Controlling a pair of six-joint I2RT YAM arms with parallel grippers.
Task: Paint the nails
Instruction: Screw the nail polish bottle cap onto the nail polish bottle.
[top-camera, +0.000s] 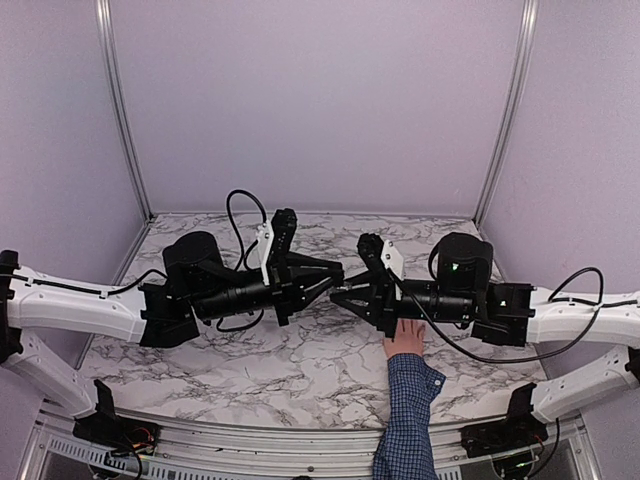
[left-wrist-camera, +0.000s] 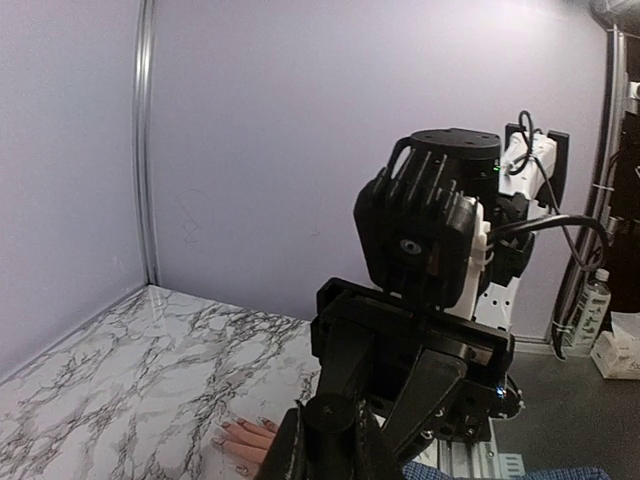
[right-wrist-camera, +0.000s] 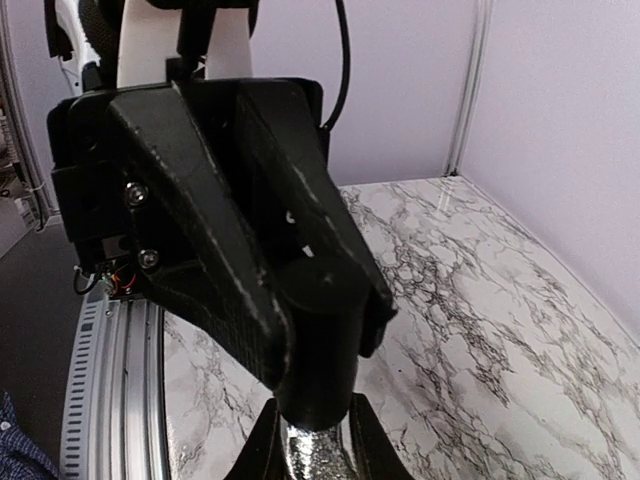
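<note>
A pale hand (top-camera: 405, 340) in a blue checked sleeve (top-camera: 408, 415) lies flat on the marble table (top-camera: 250, 360), its fingers running under the right arm. Its nails (left-wrist-camera: 236, 422) show in the left wrist view, low and left of centre. Above the table's middle the two grippers meet tip to tip. My right gripper (right-wrist-camera: 312, 455) is shut on a small glittery grey bottle (right-wrist-camera: 318, 460). My left gripper (left-wrist-camera: 335, 455) is shut on the bottle's dark cap (left-wrist-camera: 335, 428), which the right wrist view shows as a dark cylinder (right-wrist-camera: 320, 370). In the top view the bottle is mostly hidden between the fingertips.
Purple walls with metal corner posts (top-camera: 120, 110) close in the table at the back and sides. The left arm (top-camera: 70, 305) and right arm (top-camera: 580, 315) reach in from the near corners. A metal rail (top-camera: 250, 440) runs along the near edge.
</note>
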